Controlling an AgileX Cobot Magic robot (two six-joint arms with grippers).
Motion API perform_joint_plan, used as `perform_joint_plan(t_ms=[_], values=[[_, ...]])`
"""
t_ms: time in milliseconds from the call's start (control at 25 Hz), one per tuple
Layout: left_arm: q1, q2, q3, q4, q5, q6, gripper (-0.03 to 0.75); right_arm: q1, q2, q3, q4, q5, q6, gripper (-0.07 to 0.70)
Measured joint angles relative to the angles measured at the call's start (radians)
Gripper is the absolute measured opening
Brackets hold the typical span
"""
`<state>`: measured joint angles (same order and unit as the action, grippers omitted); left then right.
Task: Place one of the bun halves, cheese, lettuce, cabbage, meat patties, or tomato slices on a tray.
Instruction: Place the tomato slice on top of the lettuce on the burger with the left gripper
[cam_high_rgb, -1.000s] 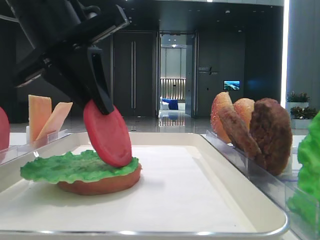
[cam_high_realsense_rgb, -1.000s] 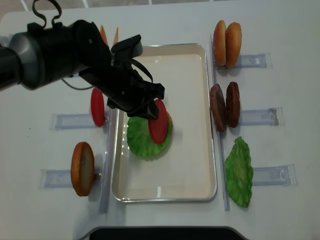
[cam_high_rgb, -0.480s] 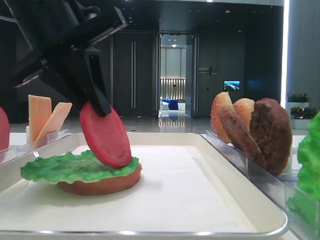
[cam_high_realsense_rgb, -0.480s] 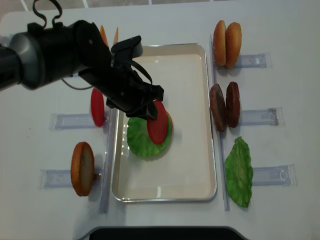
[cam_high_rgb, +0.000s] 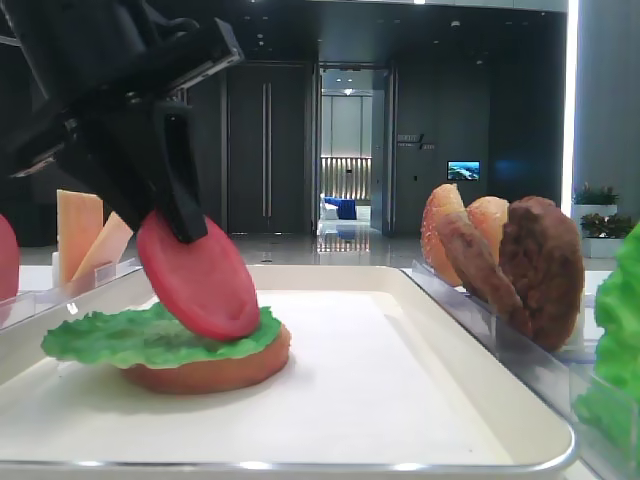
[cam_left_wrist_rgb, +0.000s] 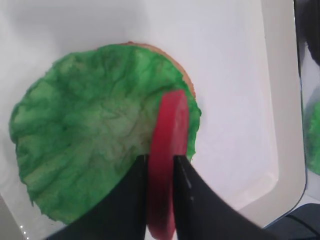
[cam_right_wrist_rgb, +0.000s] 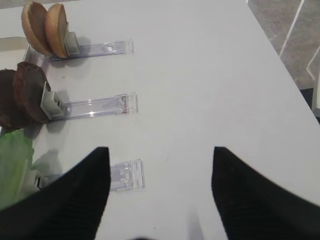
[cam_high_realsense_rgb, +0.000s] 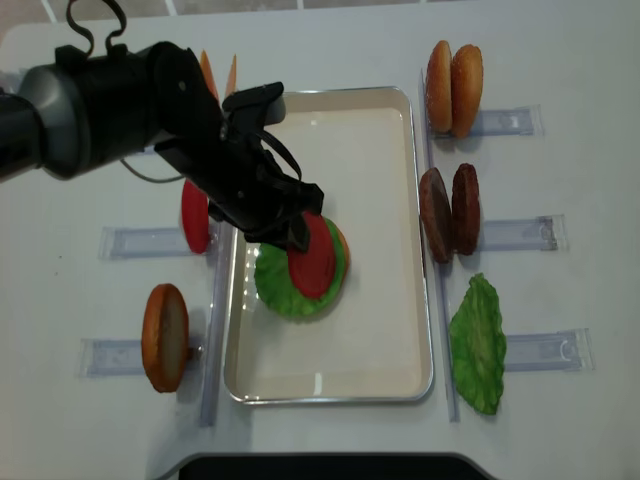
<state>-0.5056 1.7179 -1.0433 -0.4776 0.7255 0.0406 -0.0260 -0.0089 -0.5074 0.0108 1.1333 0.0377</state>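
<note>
A red tomato slice (cam_left_wrist_rgb: 167, 150) stands tilted on edge between the fingers of my left gripper (cam_left_wrist_rgb: 161, 159), which is part open. Its lower edge rests on the green lettuce (cam_left_wrist_rgb: 95, 150) that covers a bun half (cam_high_rgb: 210, 370) on the cream tray (cam_high_realsense_rgb: 380, 150). From the front, the tomato slice (cam_high_rgb: 195, 280) leans low over the lettuce (cam_high_rgb: 110, 335) under the black left gripper (cam_high_rgb: 175, 210). From above, the left gripper (cam_high_realsense_rgb: 290, 225) and the slice (cam_high_realsense_rgb: 312, 257) are at the tray's left middle. My right gripper (cam_right_wrist_rgb: 160, 150) is open over bare white table, holding nothing.
Clear racks flank the tray. On the right stand two bun halves (cam_high_realsense_rgb: 452, 75) and two meat patties (cam_high_realsense_rgb: 450, 210), with a lettuce leaf (cam_high_realsense_rgb: 477, 345) below them. On the left are cheese slices (cam_high_rgb: 80, 230), another tomato slice (cam_high_realsense_rgb: 195, 215) and a bun half (cam_high_realsense_rgb: 165, 337).
The left gripper has shifted left and lower, and the tomato slice it holds has tipped flatter onto the lettuce.
</note>
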Motion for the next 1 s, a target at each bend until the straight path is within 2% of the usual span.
perform_joint_plan(t_ms=[280,560,640,800,1000], values=[[0.000,0.001,0.000,0.031,0.022,-0.005,0.155,0.000,0.000,0.000,0.000,0.000,0.000,0.423],[0.000,0.001,0.000,0.140,0.048,-0.094,0.167,0.000,0.000,0.000,0.000,0.000,0.000,0.423],[0.000,0.001,-0.005,0.166,0.062,-0.112,0.209,0.000,0.000,0.000,0.000,0.000,0.000,0.423],[0.000,-0.005,-0.029,0.223,0.094,-0.155,0.344,0.000,0.000,0.000,0.000,0.000,0.000,0.423],[0.000,-0.035,-0.110,0.251,0.150,-0.177,0.395,0.000,0.000,0.000,0.000,0.000,0.000,0.423]])
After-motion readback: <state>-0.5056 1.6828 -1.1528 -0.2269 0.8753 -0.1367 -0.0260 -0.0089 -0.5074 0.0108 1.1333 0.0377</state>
